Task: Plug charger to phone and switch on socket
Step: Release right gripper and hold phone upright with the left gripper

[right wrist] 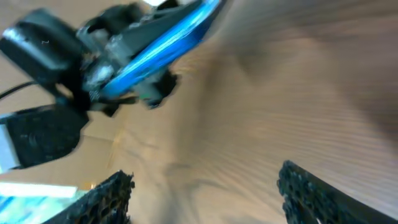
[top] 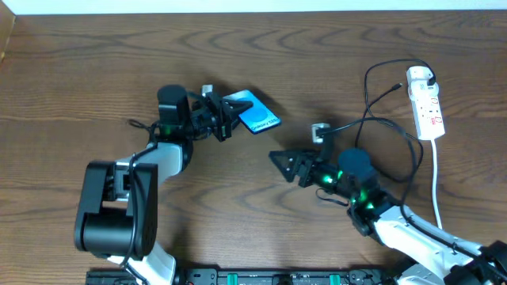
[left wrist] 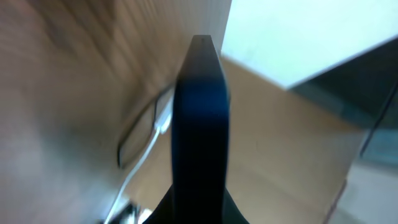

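Holding R jaws spread wide, empty, over surface [top: 333, 47], tips aimed at phone [top: 260, 117] but short of it. Pinching phone's left end in L jaws, blue screen tilted up. Farther off, at right on surface: socket [top: 425, 104] w/ charger [top: 366, 85] cable looping beside, well apart from both jaws.

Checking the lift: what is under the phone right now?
Wooden table shows around and beneath the phone, which the left claw grips at one end. The spot straight below it is covered in the overhead view.
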Robot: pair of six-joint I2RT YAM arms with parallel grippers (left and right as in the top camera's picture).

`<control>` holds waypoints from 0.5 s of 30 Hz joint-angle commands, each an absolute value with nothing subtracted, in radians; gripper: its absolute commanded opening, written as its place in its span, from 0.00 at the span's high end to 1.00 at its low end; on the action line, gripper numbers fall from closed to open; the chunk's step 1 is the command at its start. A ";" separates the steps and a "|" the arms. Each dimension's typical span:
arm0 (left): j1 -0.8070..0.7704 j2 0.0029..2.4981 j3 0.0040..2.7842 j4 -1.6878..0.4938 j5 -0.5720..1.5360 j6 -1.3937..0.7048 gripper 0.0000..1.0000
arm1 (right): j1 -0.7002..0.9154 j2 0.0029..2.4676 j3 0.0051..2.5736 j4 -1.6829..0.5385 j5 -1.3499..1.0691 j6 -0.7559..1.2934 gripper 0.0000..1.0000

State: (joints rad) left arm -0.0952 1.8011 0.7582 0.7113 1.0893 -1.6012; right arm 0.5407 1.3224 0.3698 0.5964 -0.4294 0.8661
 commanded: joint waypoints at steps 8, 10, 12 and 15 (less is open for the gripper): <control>-0.091 1.795 0.788 0.721 1.486 -1.614 0.93 | 0.406 1.036 0.403 0.096 -0.132 0.781 0.27; -0.091 1.795 0.788 0.721 1.523 -1.614 0.93 | 0.399 0.965 0.467 -0.145 0.007 0.799 0.27; -0.091 1.795 0.788 0.721 1.547 -1.614 0.92 | 0.399 0.932 0.531 -0.318 0.097 0.814 0.26; -0.091 1.795 0.788 0.721 1.571 -1.630 0.93 | 0.399 0.920 0.641 -0.529 0.183 0.814 0.20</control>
